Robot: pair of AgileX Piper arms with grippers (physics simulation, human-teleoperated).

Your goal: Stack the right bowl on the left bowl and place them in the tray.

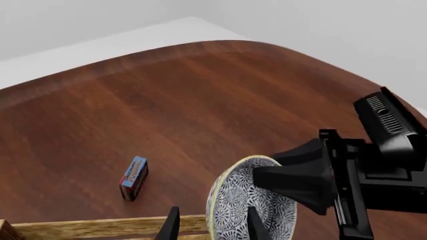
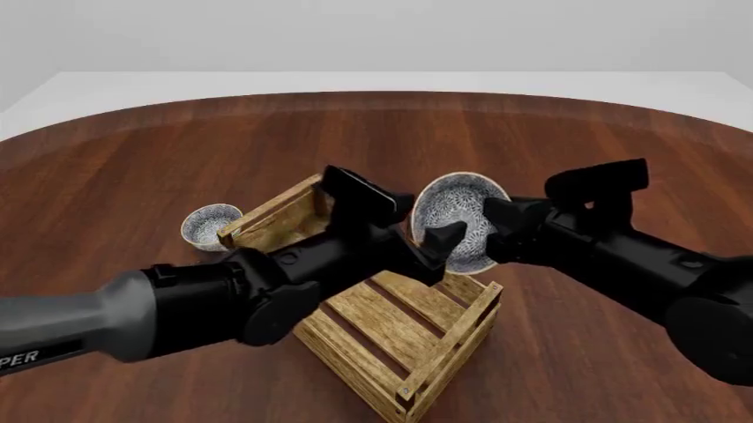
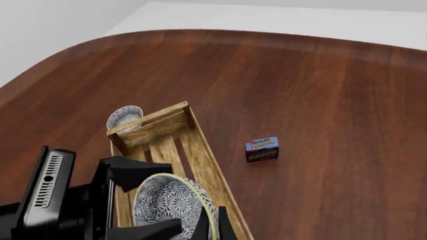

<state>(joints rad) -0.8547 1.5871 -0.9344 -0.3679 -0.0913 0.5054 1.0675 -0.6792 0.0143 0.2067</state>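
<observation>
Tilting on edge above the tray, the large bowl hangs in the air with its patterned inside turned toward the camera in the front view. Both grippers meet at it. The left gripper is at its lower rim; in the left wrist view the two fingertips straddle that rim, one on each side, but whether they pinch it I cannot tell. The right gripper reaches the bowl from the right side; its wrist view shows dark fingertips close against the rim near the bottom edge, and their grip cannot be made out either.

The tray is an oblong light-wood crate lying at a slant on the table, slats bare. A small bowl sits upright on the table just beside the tray's far left corner. A small box with a blue top rests on the table, well apart from the tray
</observation>
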